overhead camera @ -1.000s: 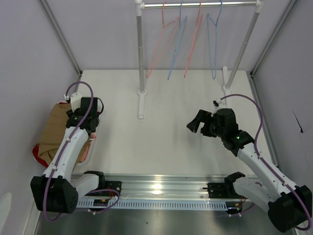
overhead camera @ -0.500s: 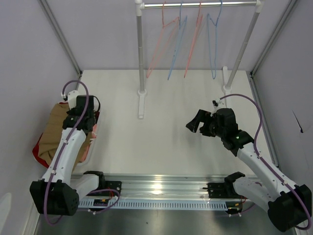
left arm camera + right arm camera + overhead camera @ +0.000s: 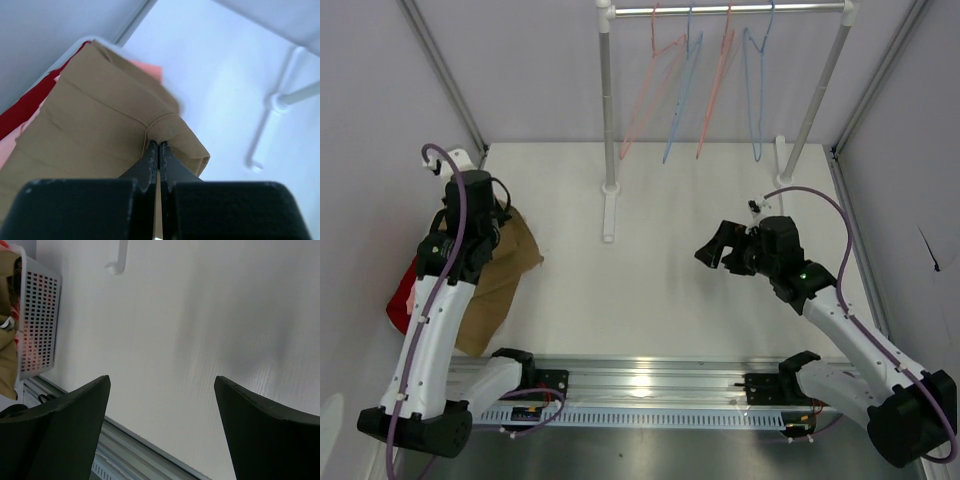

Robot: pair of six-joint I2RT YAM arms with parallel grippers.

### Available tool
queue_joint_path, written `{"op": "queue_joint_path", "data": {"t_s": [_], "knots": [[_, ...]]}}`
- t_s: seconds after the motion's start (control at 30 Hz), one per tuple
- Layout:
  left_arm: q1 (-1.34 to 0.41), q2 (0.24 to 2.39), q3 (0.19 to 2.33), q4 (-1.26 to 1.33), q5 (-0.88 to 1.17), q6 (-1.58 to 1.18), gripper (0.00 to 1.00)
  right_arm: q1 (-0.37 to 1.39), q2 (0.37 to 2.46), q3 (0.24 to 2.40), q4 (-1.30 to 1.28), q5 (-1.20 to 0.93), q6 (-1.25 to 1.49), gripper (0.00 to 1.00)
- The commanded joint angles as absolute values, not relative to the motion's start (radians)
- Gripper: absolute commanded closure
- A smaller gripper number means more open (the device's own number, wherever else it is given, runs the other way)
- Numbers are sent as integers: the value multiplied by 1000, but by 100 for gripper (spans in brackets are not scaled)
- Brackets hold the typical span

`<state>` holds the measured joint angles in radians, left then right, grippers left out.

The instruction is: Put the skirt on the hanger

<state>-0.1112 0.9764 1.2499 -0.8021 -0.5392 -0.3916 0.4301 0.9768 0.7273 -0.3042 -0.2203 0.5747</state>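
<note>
- your left gripper (image 3: 158, 145) is pinched fully closed on a fold at the edge of the skirt (image 3: 100, 125); the wrist view shows the tan cloth bunched right at the fingertips.
- from above, the left gripper (image 3: 488, 222) sits at the far left side of the table (image 3: 650, 280), and the skirt (image 3: 505, 270) drapes down from it toward the near edge.
- a red cloth (image 3: 400, 305) lies just beside the skirt on its left, and in the wrist view a pink garment (image 3: 152, 71) peeks out from behind the skirt.
- your right gripper (image 3: 712, 250) hovers over the right half of the table with its fingers spread wide and nothing between them; its wrist view shows the right gripper (image 3: 161, 380) with only bare table below.
- that same view catches a white perforated basket (image 3: 37, 325) at the far left, with cloth in it.
- the hanger (image 3: 650, 95) hangs on the rail (image 3: 730, 8) at the back, well apart from the skirt, beside a second pink hanger (image 3: 715, 95) and two blue hangers (image 3: 680, 105).
- the skirt is not on the hanger yet.
</note>
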Motion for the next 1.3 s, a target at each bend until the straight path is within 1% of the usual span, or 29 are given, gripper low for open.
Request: {"op": "queue_joint_path", "data": {"t_s": [0.0,0.1,0.17,0.27,0.3,0.37,0.5,0.73,0.93,1.27], "knots": [[-213,979,1382,-802,-535,-390,100,471,980,816,-223,-264,538,10],[-252,991,1446,-819,-557,-390,100,529,994,856,-178,-291,505,10],[-255,1000,1482,-836,-545,-391,100,609,1008,871,-112,-301,483,11],[-261,991,1489,-839,-526,-388,100,731,1075,905,-11,-295,427,11],[-261,986,1489,-841,-517,-388,100,764,1133,945,36,-276,384,11],[-262,979,1496,-848,-499,-387,100,828,1204,998,43,-226,348,11],[-281,971,1515,-859,-416,-377,100,851,1394,1132,98,-270,408,12],[-313,953,1517,-879,-367,-370,100,897,1575,1251,181,-256,439,11],[-318,946,1516,-894,-311,-373,100,920,1690,1305,254,-336,437,9],[-321,945,1523,-905,-264,-368,100,962,1835,1368,324,-334,453,8]]}}
